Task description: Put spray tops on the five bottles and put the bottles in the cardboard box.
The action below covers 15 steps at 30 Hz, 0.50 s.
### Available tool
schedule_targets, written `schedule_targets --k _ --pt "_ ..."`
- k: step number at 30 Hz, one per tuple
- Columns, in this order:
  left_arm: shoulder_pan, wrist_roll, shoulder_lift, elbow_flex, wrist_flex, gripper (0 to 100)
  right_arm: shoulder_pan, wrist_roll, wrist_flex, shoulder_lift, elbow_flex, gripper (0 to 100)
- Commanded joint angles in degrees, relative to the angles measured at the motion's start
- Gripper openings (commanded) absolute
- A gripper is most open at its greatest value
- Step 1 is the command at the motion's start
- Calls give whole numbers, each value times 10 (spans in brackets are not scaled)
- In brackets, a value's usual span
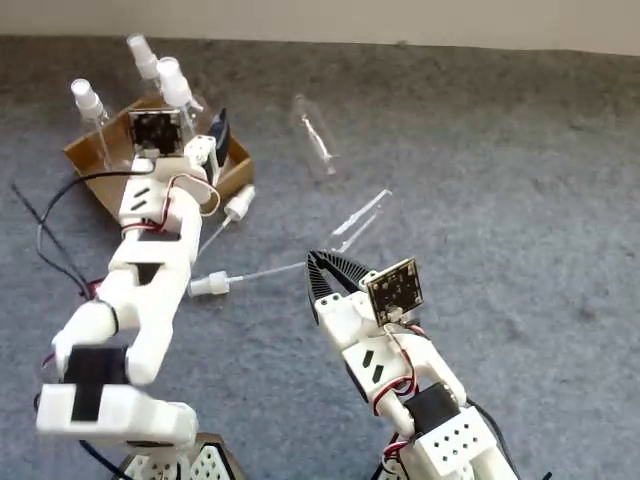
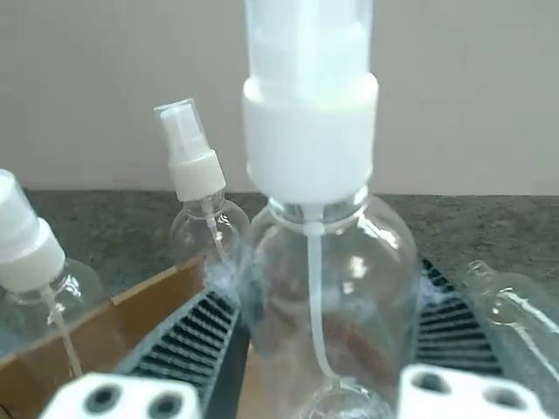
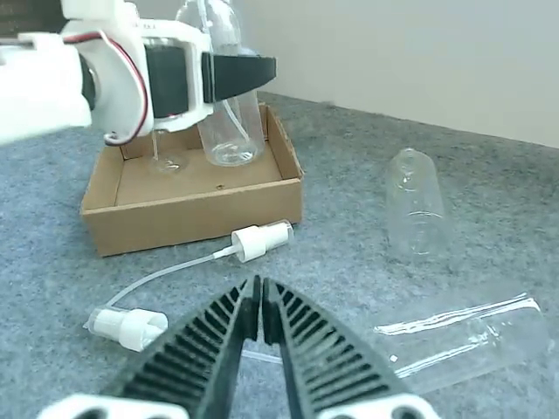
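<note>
Bottle in grip (image 2: 319,288): upright, spray top on, within the walls of the cardboard box (image 3: 192,218).
Left gripper (image 2: 319,349): clamped on that bottle's body.
Capped bottles (image 2: 196,218): two more stand upright at the box, near the held one.
Bare bottles (image 3: 415,205): two lie on the carpet (image 1: 500,200), outside the box.
Loose spray tops (image 3: 262,240): two on the carpet beside the box.
Right gripper (image 3: 260,301): fingers together, low near the loose tops.

Brown box (image 3: 192,218); white spray tops (image 3: 262,240)
</note>
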Motion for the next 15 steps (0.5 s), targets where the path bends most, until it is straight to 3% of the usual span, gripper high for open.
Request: schedule_targets --k 1,15 --pt "-10 -68 60 -87 -39 154 1 4 3 5 100 5" --pt "-29 -72 234 -228 -42 154 1 4 3 5 100 5"
